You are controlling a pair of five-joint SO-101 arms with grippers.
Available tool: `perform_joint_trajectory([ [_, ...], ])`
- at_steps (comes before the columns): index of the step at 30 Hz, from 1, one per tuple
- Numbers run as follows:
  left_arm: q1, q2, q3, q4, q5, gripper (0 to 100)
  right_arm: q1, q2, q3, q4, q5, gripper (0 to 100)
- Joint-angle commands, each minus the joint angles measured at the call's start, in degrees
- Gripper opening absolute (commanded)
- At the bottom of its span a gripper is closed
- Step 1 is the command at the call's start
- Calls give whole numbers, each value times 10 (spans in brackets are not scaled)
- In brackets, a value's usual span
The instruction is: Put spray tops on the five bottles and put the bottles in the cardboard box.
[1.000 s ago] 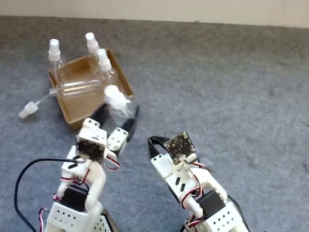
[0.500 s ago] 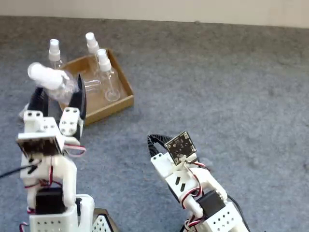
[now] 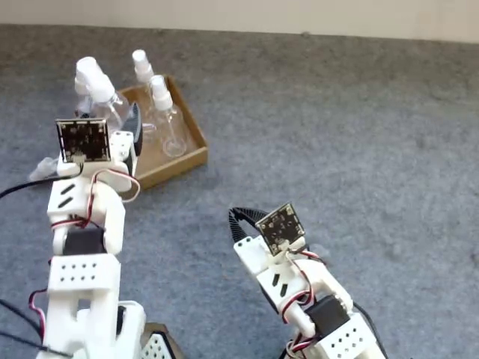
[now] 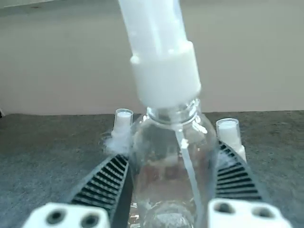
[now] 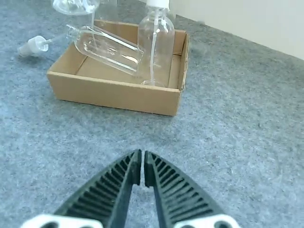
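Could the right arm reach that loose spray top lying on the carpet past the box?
Probably not easily. The spray top lies beyond the far side of the cardboard box from the shut right gripper, and the left arm, holding a bottle, stands on that side too.

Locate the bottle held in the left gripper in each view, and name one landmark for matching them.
High view: the bottle, upper left, over the cardboard box's left end.
Left wrist view: centre, between the fingers of the left gripper, spray top on.
Right wrist view: probably the clear rounded shape beyond the box's far wall.
Landmark: the cardboard box, in high and right wrist views.
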Motion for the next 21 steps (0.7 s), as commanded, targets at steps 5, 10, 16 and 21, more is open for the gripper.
perform_joint_trajectory([
  [5,-10,124,14,-122,-6,91,10,0,82,-14,4,15],
  [10,-4,171,15,-124,-3,91,10,0,82,-13,4,15],
  [16,-3,213,11,-177,-3,90,10,0,82,-13,4,15],
  [21,-3,305,8,-259,-4,88,10,0,82,-13,4,15],
])
